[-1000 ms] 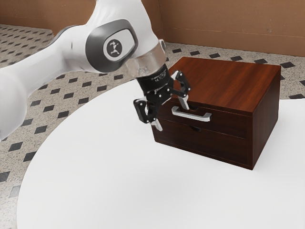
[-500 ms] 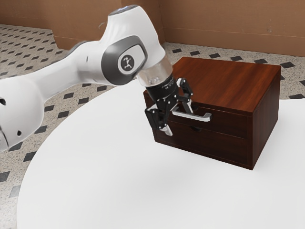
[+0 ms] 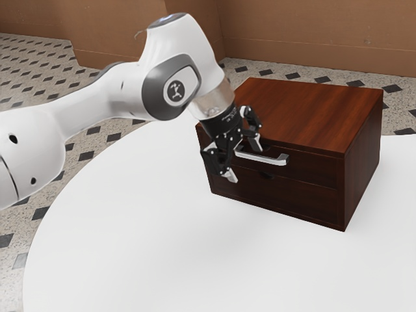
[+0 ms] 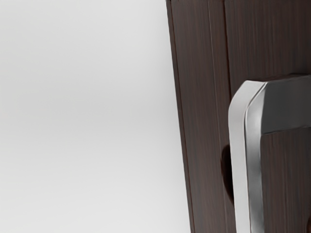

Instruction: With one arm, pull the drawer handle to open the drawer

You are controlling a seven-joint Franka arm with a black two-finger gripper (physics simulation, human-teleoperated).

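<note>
A dark wooden drawer box (image 3: 312, 117) stands on the round white table (image 3: 162, 247). Its upper drawer front (image 3: 305, 166) carries a silver bar handle (image 3: 263, 156) and looks flush with the box. My black gripper (image 3: 239, 156) is open at the handle's end nearer the exterior view's left, one finger above the bar and one finger (image 3: 227, 174) below it, against the box front. In the wrist view the silver handle (image 4: 248, 160) is very close, in front of the dark drawer front (image 4: 199, 97), with the white table (image 4: 82, 116) beside it.
The white arm (image 3: 117, 97) reaches in from the exterior view's left. A lower drawer front with a small notch (image 3: 265, 174) sits under the handle. A tiled floor and brown walls surround the table.
My hand has moved toward the box and closer to the handle's end; the fingers now straddle the bar. The drawer has not moved.
</note>
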